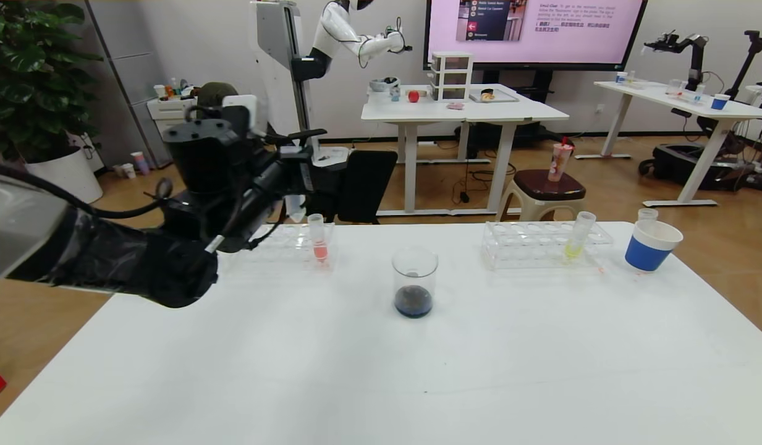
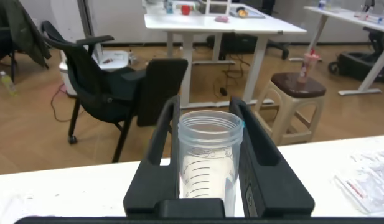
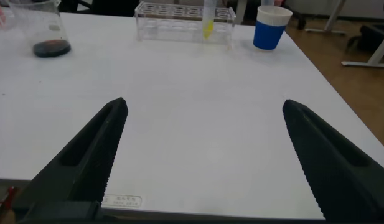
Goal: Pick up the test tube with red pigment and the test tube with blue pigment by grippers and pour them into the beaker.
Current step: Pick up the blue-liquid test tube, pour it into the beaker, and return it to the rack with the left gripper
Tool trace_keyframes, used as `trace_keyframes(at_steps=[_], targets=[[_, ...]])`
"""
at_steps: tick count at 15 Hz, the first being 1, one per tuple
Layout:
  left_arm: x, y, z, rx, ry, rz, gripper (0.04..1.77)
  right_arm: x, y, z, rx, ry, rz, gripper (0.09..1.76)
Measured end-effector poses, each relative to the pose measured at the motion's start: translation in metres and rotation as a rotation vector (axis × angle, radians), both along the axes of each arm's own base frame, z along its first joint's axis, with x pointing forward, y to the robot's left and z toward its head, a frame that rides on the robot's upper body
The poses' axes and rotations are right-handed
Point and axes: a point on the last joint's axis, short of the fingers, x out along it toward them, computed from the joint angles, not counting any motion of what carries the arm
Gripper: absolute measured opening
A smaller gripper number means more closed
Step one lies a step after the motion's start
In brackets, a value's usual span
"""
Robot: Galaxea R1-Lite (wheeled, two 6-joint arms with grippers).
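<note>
My left gripper (image 1: 296,185) is raised over the back left of the table, by the left rack (image 1: 275,242). In the left wrist view it (image 2: 206,104) is shut on an empty clear tube (image 2: 209,165) with graduation marks, held upright. No tube with deep-red or blue liquid is in view. The beaker (image 1: 414,281) stands mid-table with dark liquid at its bottom; it also shows in the right wrist view (image 3: 45,31). My right gripper (image 3: 204,104) is open and empty, low over the near right part of the table, and is out of the head view.
A tube of salmon-orange liquid (image 1: 319,241) stands in the left rack. The right rack (image 1: 529,244) holds a yellow-liquid tube (image 1: 577,238). A blue-and-white paper cup (image 1: 651,245) stands at the far right. The white table (image 1: 381,371) ends close behind the racks.
</note>
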Motion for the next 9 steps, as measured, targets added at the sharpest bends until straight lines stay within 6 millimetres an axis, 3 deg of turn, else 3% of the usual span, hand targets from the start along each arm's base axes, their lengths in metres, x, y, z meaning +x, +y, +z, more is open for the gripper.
trace_keyframes(at_steps=[6,9], targets=[[0.012,0.128,-0.005,-0.002,-0.06,0.165,0.53,0.0,0.0,0.0,0.0,0.0,0.0,1.74],[0.032,0.171,-0.012,0.001,-0.094,0.262,0.53,0.0,0.0,0.0,0.0,0.0,0.0,1.74]])
